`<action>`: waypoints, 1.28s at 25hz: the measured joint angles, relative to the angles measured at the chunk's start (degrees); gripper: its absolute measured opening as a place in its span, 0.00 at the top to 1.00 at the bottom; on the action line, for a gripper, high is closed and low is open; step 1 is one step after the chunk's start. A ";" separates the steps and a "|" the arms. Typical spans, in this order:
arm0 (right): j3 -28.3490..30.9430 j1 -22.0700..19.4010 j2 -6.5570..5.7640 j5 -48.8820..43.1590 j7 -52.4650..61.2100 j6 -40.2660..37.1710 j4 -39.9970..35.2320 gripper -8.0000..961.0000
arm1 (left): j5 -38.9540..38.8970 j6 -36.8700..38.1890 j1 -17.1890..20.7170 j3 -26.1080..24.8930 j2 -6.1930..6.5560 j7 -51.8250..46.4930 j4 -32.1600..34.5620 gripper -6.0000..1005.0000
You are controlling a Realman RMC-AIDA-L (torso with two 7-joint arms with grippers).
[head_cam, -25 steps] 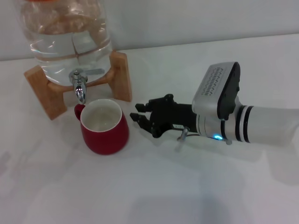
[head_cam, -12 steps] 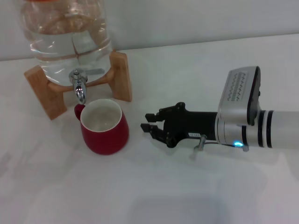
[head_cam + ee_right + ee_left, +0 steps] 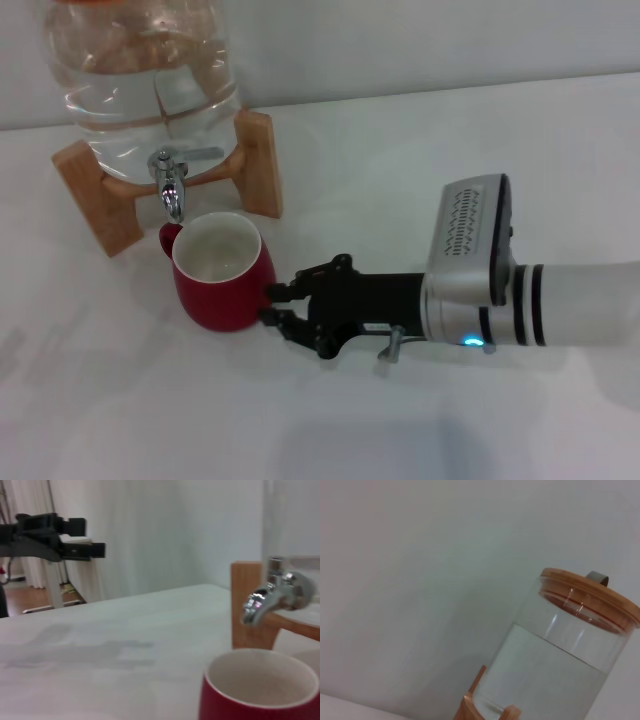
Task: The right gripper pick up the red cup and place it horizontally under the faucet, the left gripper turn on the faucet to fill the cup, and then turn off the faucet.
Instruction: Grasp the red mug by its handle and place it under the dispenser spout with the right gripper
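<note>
Red cup (image 3: 222, 271) upright below the faucet (image 3: 172, 184), its white inside looking empty.
The water jar (image 3: 140, 75) behind is partly full. The right gripper (image 3: 280, 310), fingers spread and holding nothing, has moved back in to the cup's side; the cup has not shifted.

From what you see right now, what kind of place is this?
Probably a robot test room, not a real kitchen: a plain white table before a bare wall holds only a water jar on a wooden stand and a red cup.
</note>
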 joint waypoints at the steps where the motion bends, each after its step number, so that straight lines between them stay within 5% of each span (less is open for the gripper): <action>1: -0.18 0.14 0.22 -0.17 0.00 0.22 0.10 0.72 | 0.00 0.00 -0.04 0.00 0.00 0.00 0.00 0.13; 32: -3.48 2.81 1.84 -0.07 0.02 -3.98 0.75 0.68 | 0.07 0.09 -0.25 0.00 -0.16 0.00 -0.06 0.13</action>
